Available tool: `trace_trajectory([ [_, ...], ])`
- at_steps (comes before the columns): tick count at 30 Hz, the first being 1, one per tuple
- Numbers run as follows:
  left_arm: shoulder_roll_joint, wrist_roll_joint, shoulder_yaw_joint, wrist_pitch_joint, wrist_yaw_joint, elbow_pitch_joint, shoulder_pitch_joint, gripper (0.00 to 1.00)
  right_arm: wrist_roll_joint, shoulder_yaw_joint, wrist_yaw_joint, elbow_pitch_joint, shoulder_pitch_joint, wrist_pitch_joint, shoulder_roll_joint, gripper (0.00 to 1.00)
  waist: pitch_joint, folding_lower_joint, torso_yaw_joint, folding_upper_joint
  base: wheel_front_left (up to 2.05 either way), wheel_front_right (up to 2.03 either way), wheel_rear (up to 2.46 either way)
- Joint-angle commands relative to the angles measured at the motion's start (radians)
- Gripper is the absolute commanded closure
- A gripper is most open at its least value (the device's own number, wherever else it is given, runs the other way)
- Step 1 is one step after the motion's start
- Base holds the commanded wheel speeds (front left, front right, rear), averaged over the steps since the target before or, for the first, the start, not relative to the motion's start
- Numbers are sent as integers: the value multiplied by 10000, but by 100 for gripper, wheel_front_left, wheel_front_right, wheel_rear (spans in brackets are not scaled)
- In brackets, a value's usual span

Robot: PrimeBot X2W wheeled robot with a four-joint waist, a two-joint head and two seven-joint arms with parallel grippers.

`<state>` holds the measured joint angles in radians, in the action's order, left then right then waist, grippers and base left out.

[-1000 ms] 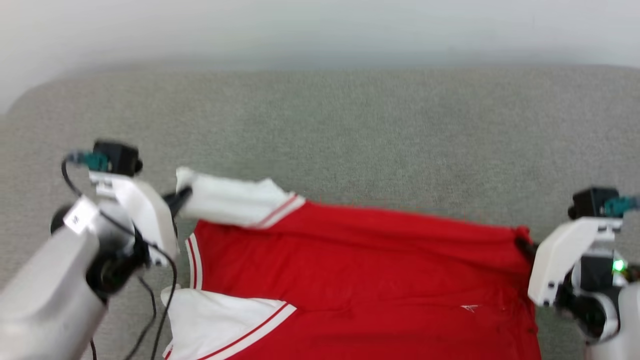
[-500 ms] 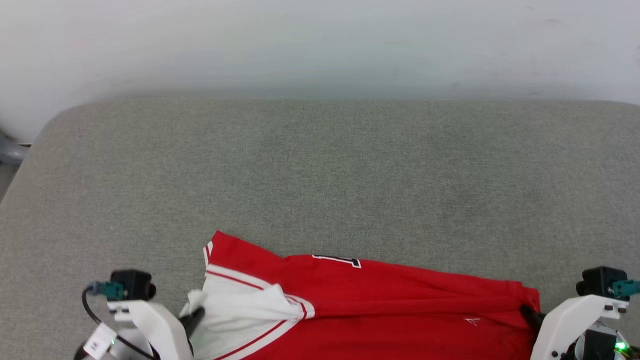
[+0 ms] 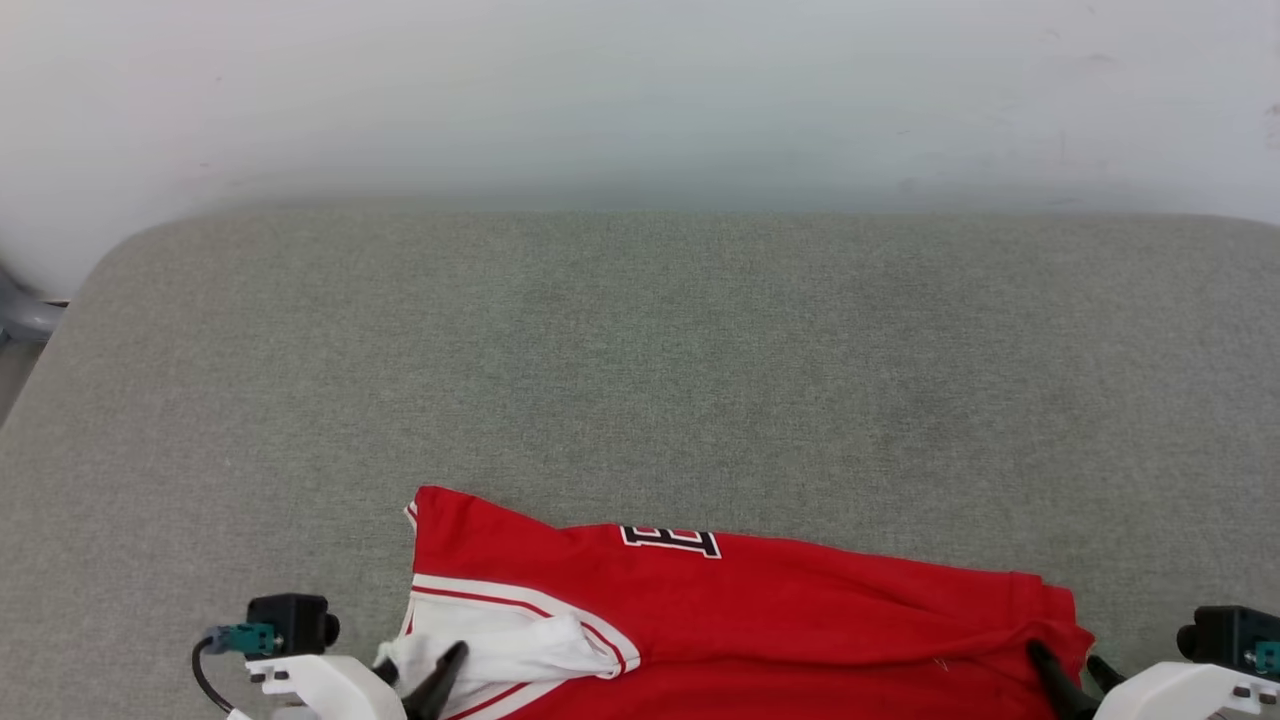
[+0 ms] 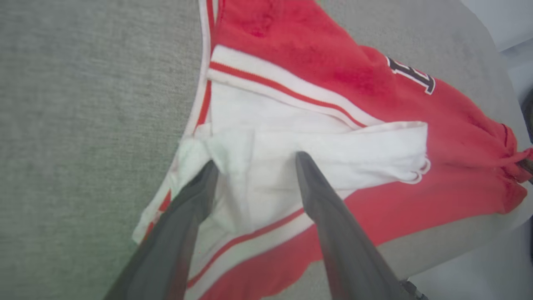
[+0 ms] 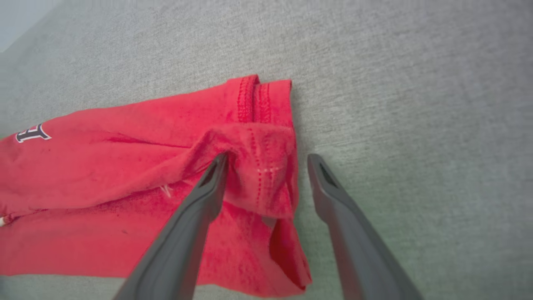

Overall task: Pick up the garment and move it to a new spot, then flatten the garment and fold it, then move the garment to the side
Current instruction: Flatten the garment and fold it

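Observation:
The garment [image 3: 760, 610], a red jersey with white sleeves and striped trim, lies folded at the near edge of the grey cushion, a black letter showing on its upper fold. My left gripper [image 3: 420, 675] stands open at its left end. In the left wrist view its fingers [image 4: 256, 160] straddle the crumpled white sleeve [image 4: 354, 150] without pinching it. My right gripper [image 3: 1072, 668] is open at the right end. In the right wrist view its fingers [image 5: 267, 158] stand either side of the bunched red hem corner [image 5: 266, 175].
The garment rests on a wide grey upholstered surface [image 3: 640, 350] that stretches far beyond it to a pale wall. The surface's rounded left corner lies beside a grey object [image 3: 20, 315]. Its near edge runs just under the garment [image 4: 416, 250].
Both grippers have opened and let go of the garment: the left off the white sleeve, the right off the hem corner. The folded layer has settled. The head view has shifted too.

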<state>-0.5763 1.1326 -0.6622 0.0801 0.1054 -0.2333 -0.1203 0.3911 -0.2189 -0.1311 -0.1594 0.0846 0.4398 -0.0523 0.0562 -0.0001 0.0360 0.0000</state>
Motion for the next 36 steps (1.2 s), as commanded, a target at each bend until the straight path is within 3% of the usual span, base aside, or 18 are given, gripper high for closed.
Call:
trace_trajectory([
  [1, 23, -141, 84, -210, -32, -32, -123, 0, 72, 8, 8, 131, 139, -88, 26, 0, -28, 1, -17, 0, 0, 0, 0],
  [7, 62, -892, 375, -1560, 339, 501, -304, 0, 86, -241, 8, 1109, 408, 182, 26, 0, -162, 1, -97, 0, 0, 0, 0],
  [13, -12, -1657, 614, -2605, 922, 1254, -442, 0, -155, -1022, 8, 1896, 155, 1609, 23, 0, -234, 1, -79, 0, 0, 0, 0],
  [22, -41, -2950, 1164, -3337, 2046, 2513, -478, 0, -397, -1401, 8, 1913, -487, 3455, -138, 0, 176, 1, 377, 0, 0, 0, 0],
  [28, 21, -3640, 1380, -3421, 2347, 3337, -419, 0, -366, -1226, 8, 1451, -592, 3774, -57, 0, 507, 1, 761, 0, 0, 0, 0],
  [36, 236, -4107, 1609, -3460, 2324, 3699, -305, 0, 57, -591, 7, 506, -326, 4060, 59, 0, 823, 1, 947, 0, 0, 0, 0],
])
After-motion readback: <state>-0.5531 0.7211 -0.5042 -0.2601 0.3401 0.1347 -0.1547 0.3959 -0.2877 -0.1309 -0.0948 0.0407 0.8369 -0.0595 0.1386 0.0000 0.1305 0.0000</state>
